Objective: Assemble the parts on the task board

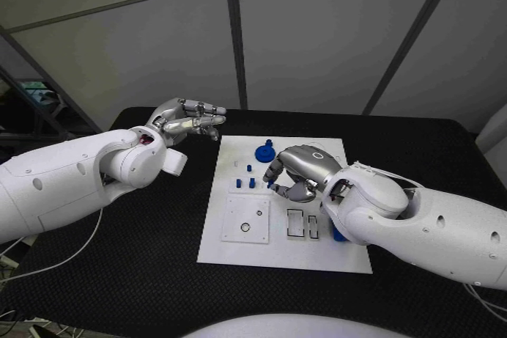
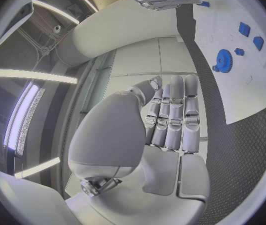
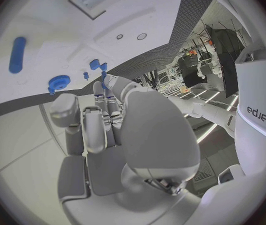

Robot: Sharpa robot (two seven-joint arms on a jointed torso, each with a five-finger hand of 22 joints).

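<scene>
The small blue parts [image 1: 251,181] are lying just left of the right hand [image 1: 299,173] (fingers pinched at one of them, grasp unclear); the left hand [image 1: 188,121] is hovering far-left, empty, fingers nearly straight.

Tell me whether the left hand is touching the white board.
Apart. In the head view the left hand sits over the black table, left of the white board, with dark tabletop visible between them.

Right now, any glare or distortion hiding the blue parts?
Head view: even light, the task board reads clean, the blue gear sharp. Left wrist view: fisheye bends the board edge, bright light strips beside the left robot hand. Right wrist view: the board looks washed out.
</scene>
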